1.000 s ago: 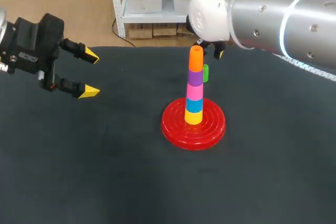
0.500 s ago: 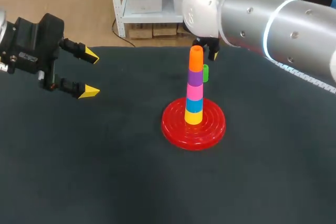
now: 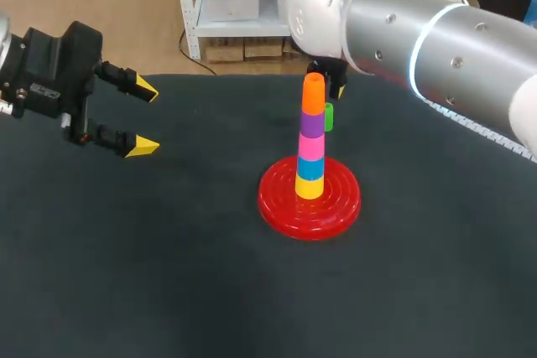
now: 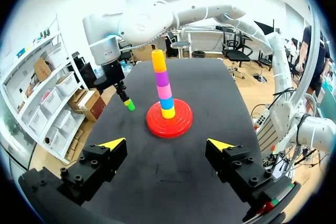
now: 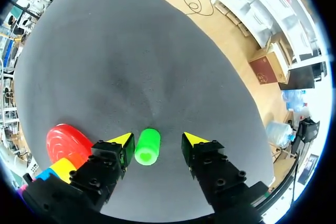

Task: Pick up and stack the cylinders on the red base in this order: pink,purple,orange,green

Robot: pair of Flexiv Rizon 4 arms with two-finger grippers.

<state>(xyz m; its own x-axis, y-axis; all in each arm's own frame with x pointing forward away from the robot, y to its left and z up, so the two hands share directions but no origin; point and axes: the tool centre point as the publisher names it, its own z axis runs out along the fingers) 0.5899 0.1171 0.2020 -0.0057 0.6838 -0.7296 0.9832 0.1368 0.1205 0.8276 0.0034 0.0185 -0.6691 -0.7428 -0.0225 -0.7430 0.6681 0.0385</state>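
stack of five short plastic cylinders is seen upright on the round red ribbed plastic base (image 3: 281, 207), near the middle of the dark table (image 3: 168, 274). from bottom to top: yellow cylinder (image 3: 309, 189), blue cylinder (image 3: 310, 168), pink cylinder (image 3: 310, 147), purple cylinder (image 3: 312, 125), orange cylinder (image 3: 313, 94). each one is touching the next.

the small bright green plastic cylinder (image 5: 147, 146) is not on the stack. it is found on the table surface behind the base, on the far side in the head view, where it shows just beside the purple cylinder. whether it stands or lies cannot be told w/ certainty.

the right arm (image 3: 436, 39) is brought in from the right side, over the far part of the table, and the right gripper (image 5: 157, 140) is placed low around the green cylinder. the cylinder is between the two yellow-tipped fingers. it is just beside one finger, maybe touching, but a clear gap is seen to the other finger, so the fingers are spread and nothing is grasped.

the left gripper (image 3: 145, 118) is held at the left side above the table, well apart from the base, pointed toward the stack. its fingers are spread wide w/ nothing between them. in the left wrist view the base & stack are seen ahead of it, approx. midway between the two tips, and the right gripper w/ the green cylinder is seen beyond the base.
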